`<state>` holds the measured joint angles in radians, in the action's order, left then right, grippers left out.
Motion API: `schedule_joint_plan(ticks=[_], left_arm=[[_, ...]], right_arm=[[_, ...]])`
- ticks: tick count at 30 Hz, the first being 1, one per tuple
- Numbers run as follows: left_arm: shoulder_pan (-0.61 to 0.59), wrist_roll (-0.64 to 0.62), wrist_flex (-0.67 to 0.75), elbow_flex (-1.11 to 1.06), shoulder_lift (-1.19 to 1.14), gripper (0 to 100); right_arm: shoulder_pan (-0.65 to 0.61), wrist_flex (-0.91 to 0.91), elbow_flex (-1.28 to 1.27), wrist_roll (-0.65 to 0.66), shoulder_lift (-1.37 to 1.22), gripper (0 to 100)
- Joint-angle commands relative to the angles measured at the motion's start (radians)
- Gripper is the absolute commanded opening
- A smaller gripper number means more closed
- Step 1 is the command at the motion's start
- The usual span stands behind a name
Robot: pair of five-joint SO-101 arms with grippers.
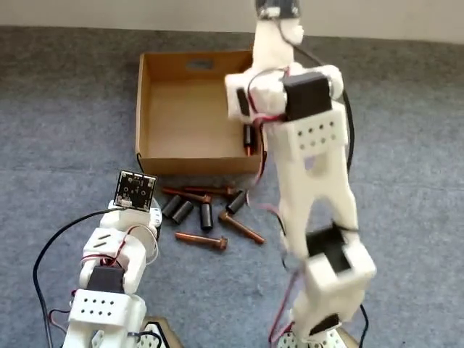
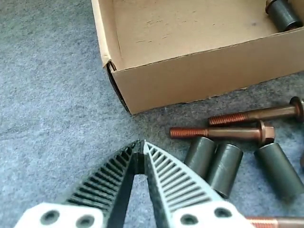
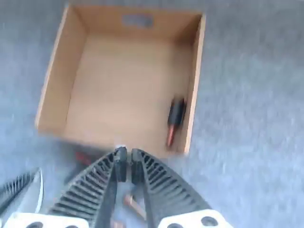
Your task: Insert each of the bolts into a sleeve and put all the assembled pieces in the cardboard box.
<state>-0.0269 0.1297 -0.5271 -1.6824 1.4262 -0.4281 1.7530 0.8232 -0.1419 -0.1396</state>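
We are seeing left tool (image 2: 141, 145) and right tool (image 3: 127, 154) both pressed together, one assembled piece (image 1: 250, 138) lying in the cardboard box (image 1: 196, 165), four bolts (image 1: 201, 241) and four sleeves (image 1: 206, 216) lying beside it on the carpet (image 1: 72, 109).

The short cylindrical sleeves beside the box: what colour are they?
Dark grey cylindrical sleeves, clearest in the left wrist view.

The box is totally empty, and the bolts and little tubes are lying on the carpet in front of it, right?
Not quite. The cardboard box is not empty: the right wrist view shows one assembled piece, a bolt in a sleeve, lying inside. The other bolts and sleeves do lie on the carpet in front of it.
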Motion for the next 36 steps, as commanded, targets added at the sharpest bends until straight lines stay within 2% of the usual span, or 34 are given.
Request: schedule_joint_plan(ticks=[1, 8, 12, 18, 28, 36], left_arm=[[0.016, 0.006, 0.02, -0.002, 0.013, 1], [0.016, 0.006, 0.02, -0.004, 0.013, 1], [0.016, 0.006, 0.02, -0.004, 0.013, 1], [0.016, 0.006, 0.02, -0.004, 0.013, 1], [0.016, 0.006, 0.02, -0.004, 0.013, 1], [0.016, 0.006, 0.02, -0.004, 0.013, 1]], right_arm=[[-0.031, -0.082, -0.433, -0.014, 0.243, 2.6], [-0.041, -0.421, -1.13, -0.012, 0.526, 2.7], [-0.041, -0.568, -1.357, -0.018, 0.565, 3.4], [-0.041, -0.618, -1.402, -0.061, 0.435, 17.0], [-0.05, -0.674, -1.31, -0.29, 0.255, 17.1], [-0.147, -0.727, -1.274, -0.304, 0.236, 17.1]])
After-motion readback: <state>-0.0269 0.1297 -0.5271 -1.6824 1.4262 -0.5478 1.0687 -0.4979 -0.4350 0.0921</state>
